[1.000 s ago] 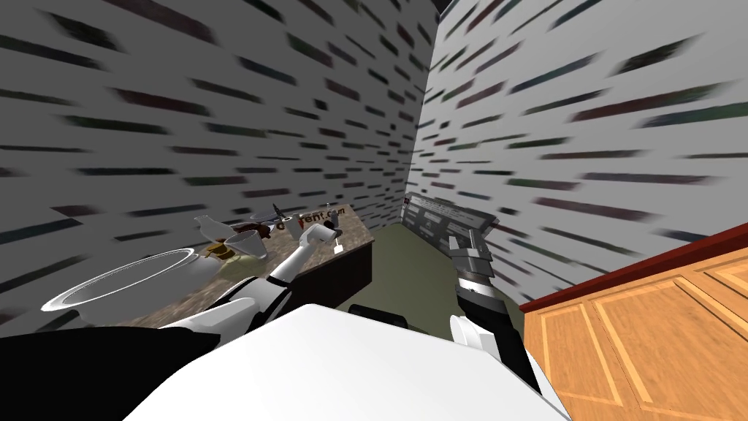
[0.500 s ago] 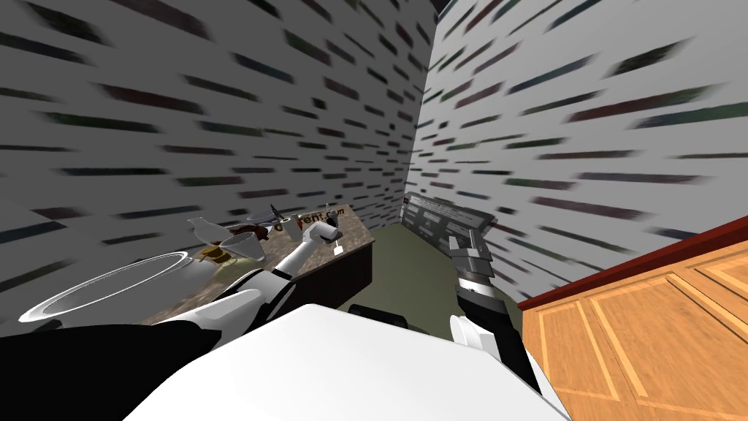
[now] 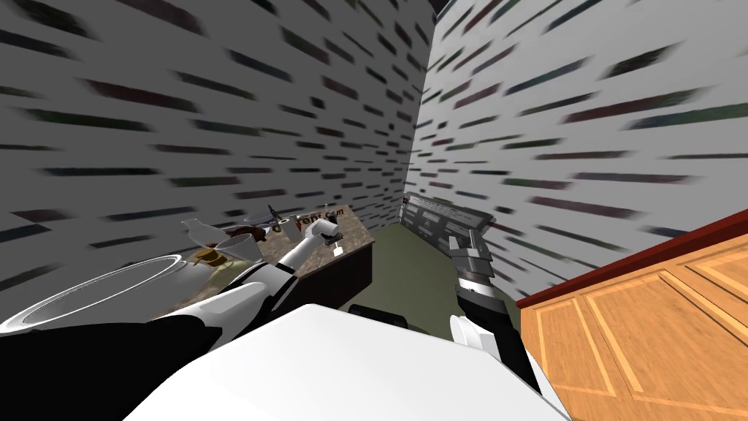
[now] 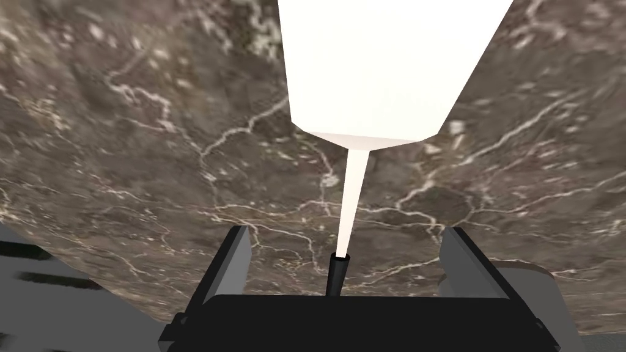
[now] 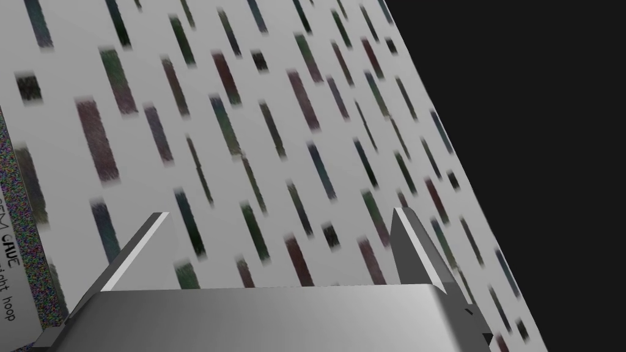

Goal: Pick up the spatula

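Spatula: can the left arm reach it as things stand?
Probably yes. The left claw is open close over the spatula, and the dark handle lies between its fingers, touching neither. Nothing on the counter is in the way.

Head camera: it shifts a little, my own move, so near things slide leftward in the head view while far ones barely move.
Large white bowl point(image 3: 109, 281): by that same shift its rim now lies lower and further left, and the picture's left edge cuts it.
Glass jug point(image 3: 196, 228): it sits slightly further left than a second ago, again the camera's doing.
Wooden cabinet point(image 3: 643, 329): its near corner creeps up and left.
Left arm point(image 3: 288, 263): it stretches further out over the marbled counter point(image 3: 358, 223), and the upper arm looms larger.
Left gripper point(image 3: 332, 235): it is carried slightly further along the counter, away from me.
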Robot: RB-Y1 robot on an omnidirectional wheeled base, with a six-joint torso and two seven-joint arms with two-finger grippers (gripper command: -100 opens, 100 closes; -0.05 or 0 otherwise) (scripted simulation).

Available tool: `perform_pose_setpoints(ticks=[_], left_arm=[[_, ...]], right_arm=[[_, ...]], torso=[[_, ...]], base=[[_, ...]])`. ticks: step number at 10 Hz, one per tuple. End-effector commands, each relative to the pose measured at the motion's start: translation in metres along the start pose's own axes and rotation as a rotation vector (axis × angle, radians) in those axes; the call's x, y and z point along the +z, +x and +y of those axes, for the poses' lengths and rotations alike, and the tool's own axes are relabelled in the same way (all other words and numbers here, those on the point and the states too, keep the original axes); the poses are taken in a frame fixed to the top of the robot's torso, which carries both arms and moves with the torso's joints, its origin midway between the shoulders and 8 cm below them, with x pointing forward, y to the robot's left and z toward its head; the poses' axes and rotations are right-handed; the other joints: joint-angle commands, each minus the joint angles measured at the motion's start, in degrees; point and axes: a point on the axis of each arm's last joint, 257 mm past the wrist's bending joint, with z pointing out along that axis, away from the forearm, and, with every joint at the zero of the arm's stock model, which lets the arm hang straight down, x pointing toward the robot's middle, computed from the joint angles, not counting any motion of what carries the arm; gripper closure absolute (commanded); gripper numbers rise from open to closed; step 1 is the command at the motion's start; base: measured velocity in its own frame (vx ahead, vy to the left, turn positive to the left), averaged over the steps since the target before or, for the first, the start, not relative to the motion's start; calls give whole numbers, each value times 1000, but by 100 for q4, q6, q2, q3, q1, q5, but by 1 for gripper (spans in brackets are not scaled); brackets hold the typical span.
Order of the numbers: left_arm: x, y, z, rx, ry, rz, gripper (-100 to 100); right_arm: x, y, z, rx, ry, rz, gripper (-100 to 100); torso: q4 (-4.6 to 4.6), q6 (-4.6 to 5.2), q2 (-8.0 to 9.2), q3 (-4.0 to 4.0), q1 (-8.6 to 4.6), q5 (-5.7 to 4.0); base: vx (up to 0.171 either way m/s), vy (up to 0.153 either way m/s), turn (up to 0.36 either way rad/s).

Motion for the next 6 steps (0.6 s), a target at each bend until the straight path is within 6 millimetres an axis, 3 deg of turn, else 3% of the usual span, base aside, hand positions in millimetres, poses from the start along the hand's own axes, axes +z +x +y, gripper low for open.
perform_pose_setpoints(ticks=[1,5,6], left_arm=[[-2,6,4,19,-31,47,-100],[-5,11,10,36,-65,93,-100],[-5,12,11,37,-67,96,0]], right_arm=[[0,0,0,0,0,0,0],[0,0,0,0,0,0,0],[0,0,0,0,0,0,0]], torso=[[0,0,0,0,0,0],[-1,-1,-2,-1,-3,0],[0,-1,2,1,-4,0]], base=[[17,18,-41],[16,8,-24],[0,0,0]])
